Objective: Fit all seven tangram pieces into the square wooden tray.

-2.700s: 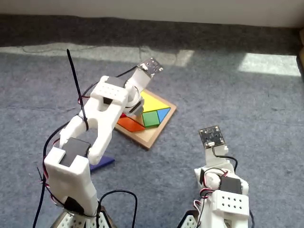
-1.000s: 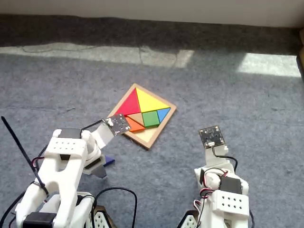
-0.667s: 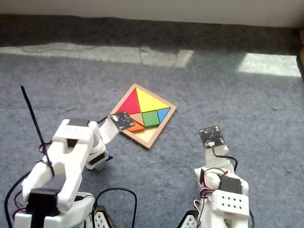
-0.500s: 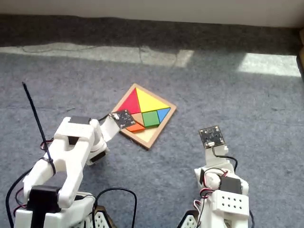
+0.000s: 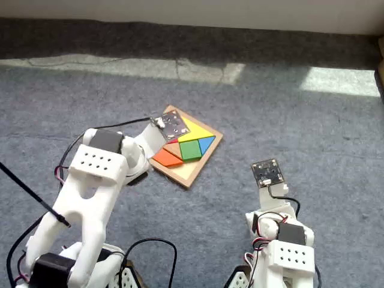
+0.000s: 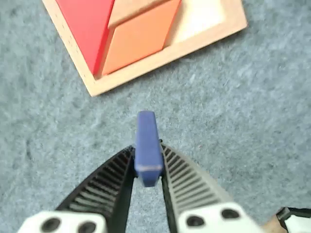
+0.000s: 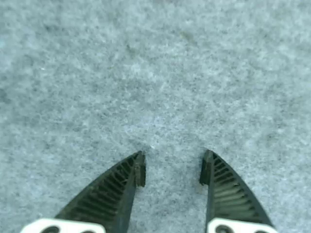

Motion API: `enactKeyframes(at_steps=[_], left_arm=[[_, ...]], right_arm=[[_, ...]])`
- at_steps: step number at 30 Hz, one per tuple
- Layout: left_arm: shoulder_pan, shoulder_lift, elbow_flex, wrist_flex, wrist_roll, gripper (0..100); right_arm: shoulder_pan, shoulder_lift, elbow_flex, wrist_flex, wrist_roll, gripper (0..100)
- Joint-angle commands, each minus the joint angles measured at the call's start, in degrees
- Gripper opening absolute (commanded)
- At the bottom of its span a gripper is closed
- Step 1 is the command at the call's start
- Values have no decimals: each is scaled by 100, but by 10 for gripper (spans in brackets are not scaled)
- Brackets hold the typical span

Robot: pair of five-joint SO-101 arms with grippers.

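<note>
The square wooden tray lies on the carpet with yellow, green, orange and small blue pieces in it. My left arm stretches over the tray's near-left side. Its gripper is shut on a dark blue piece, held on edge above the carpet just short of the tray rim. Beyond the rim lie the red piece, the orange piece and a bare slot. My right gripper is open over bare carpet.
Grey carpet surrounds the tray on all sides. My right arm rests folded at the front right, well apart from the tray. A sunlit patch lies at the back right.
The dark blue piece has left the carpet at the front left. My left arm closed on it there and swung it up toward the tray. The right arm has not moved.
</note>
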Motion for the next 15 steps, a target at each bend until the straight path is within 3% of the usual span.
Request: enactKeyframes(at_steps=[1,15], left_arm=[[646,470,-655,70,255,5],[1525,3644,-2967,369,290,5]], right_arm=[[171,-13,48,-119,0,184],[171,-13,48,-119,0,184]])
